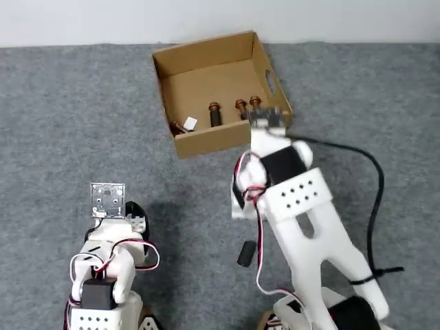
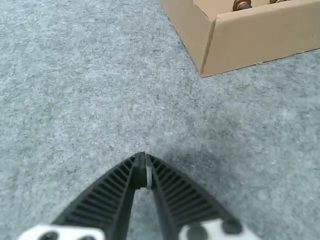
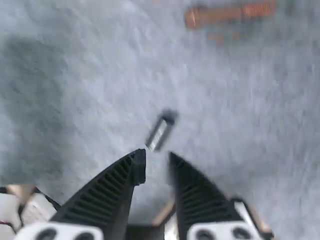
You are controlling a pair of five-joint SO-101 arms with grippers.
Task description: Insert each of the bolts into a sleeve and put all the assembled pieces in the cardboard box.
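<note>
Up close, right gripper (image 3: pixel 154 160): fingers a little apart, nothing between them.
Small silvery piece (image 3: pixel 160 132): lying tilted on the grey surface just beyond the fingertips, outside the gap; blurred, but it is the black sleeve seen from above.
Copper-coloured bolt (image 3: pixel 230 14): lying flat farther off, well apart from the fingers.
Right arm from above: stretched out to the near right corner of the cardboard box (image 1: pixel 210 139).
Box contents: three assembled pieces (image 1: pixel 215 113) standing in a row by the near wall, a fourth lying in the near left corner beside a small white bit.
Black sleeve (image 1: pixel 246 253): alone on the grey mat (image 1: pixel 69 124), beside the right arm, just beyond the right gripper's fingertips.
Left gripper (image 2: pixel 144 162): fingers pressed together, empty, low over the mat, box corner off ahead.
</note>
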